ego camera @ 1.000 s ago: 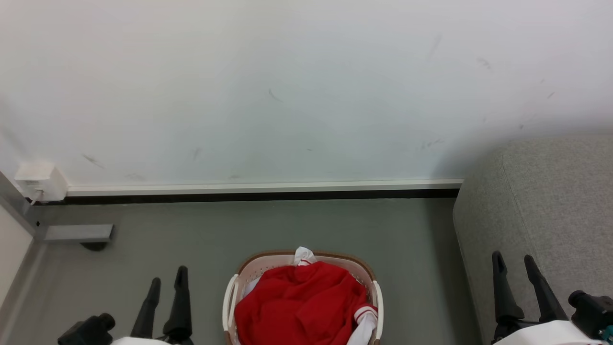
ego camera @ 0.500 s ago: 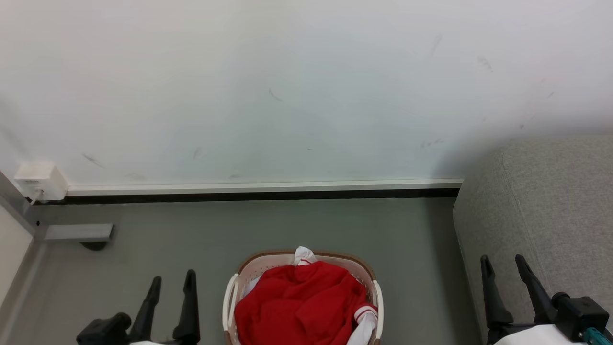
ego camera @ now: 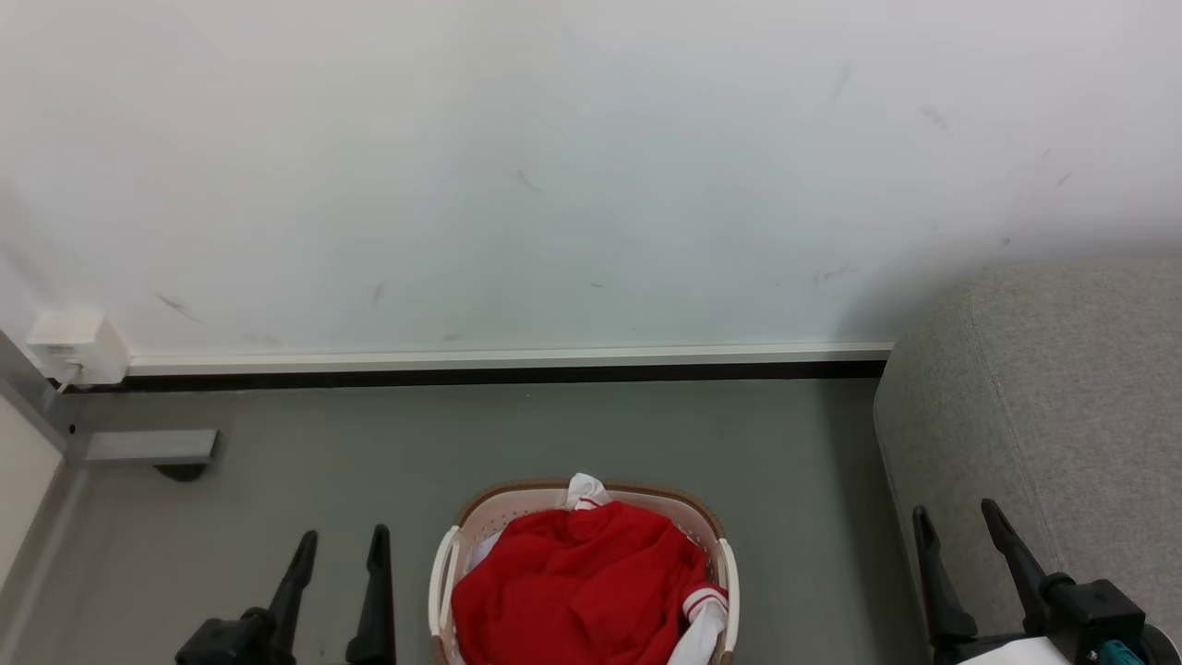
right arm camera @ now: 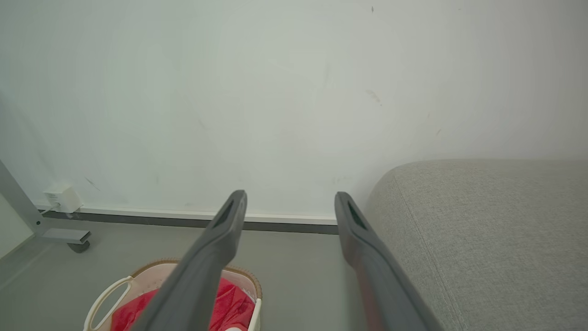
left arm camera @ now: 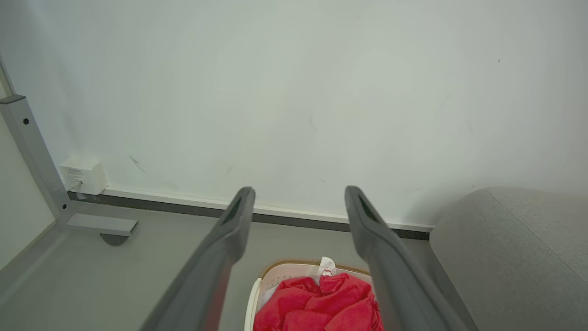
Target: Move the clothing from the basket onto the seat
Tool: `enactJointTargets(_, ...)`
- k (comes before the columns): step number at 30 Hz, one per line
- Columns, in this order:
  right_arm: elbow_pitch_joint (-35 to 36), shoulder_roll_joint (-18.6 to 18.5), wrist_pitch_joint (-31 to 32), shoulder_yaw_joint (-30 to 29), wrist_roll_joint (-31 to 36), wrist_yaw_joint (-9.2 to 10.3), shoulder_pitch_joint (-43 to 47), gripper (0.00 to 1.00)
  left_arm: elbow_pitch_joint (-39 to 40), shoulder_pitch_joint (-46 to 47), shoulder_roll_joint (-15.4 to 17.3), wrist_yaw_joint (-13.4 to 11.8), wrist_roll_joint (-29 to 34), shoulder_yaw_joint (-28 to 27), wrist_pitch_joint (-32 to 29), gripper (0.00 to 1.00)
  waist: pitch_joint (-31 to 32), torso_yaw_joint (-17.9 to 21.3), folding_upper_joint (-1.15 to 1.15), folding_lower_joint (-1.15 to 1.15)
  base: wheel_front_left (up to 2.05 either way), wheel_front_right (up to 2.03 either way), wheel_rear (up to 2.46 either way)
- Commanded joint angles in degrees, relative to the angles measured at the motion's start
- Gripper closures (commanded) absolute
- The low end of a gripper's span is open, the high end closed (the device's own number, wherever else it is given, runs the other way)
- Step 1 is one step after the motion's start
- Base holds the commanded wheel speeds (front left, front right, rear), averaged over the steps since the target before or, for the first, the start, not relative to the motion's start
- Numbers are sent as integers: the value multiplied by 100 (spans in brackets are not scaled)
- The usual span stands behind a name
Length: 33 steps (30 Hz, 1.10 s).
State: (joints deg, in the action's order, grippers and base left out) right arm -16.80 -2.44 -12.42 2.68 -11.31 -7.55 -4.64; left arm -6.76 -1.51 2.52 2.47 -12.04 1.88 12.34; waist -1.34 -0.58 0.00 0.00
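Observation:
The red clothing (ego camera: 577,591) lies heaped in the cream basket (ego camera: 443,573) with its brown rim, low in the middle of the head view; a white cuff with red stripes hangs at its right side. The clothing (left arm camera: 317,305) and the basket (left arm camera: 253,301) also sit between the left fingers in the left wrist view. My left gripper (ego camera: 342,540) stands open to the left of the basket, empty. At the grey seat's (ego camera: 1062,397) front corner my right gripper (ego camera: 956,515) is open and empty. In the right wrist view the basket (right arm camera: 108,294) lies at lower left, the seat (right arm camera: 482,230) at right.
A white wall with a skirting board (ego camera: 508,356) runs behind the grey floor. A small white box (ego camera: 69,346) sits on the wall at far left, beside a grey metal frame with a foot (ego camera: 148,448). Bare floor lies between the basket and the wall.
Both grippers have turned in the head view. The left one has shifted right toward the basket, the right one left. The clothing and basket lie as before.

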Motion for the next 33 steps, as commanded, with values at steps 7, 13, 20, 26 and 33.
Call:
enactJointTargets(7,-160,-59,-109,-56,332,10,-51,0,-103,-101,52,5,389,-51,120,0,-19,6,0,0,0,0,0)
enactJointTargets(13,-284,-60,-180,-112,428,11,-51,0,-176,-87,52,58,582,-118,184,0,-32,13,0,0,0,0,0)
enactJointTargets(20,-369,-62,-242,-133,695,11,-89,0,-190,-80,55,81,799,-146,250,0,-46,17,0,0,0,0,0)
enactJointTargets(26,-409,-65,-282,-120,776,12,-99,0,-142,-139,55,37,940,-115,284,0,-59,45,0,0,0,0,0)
enactJointTargets(33,-386,-60,-282,-130,658,12,-133,0,-154,-48,53,77,881,-123,284,0,-186,154,0,0,0,0,0)
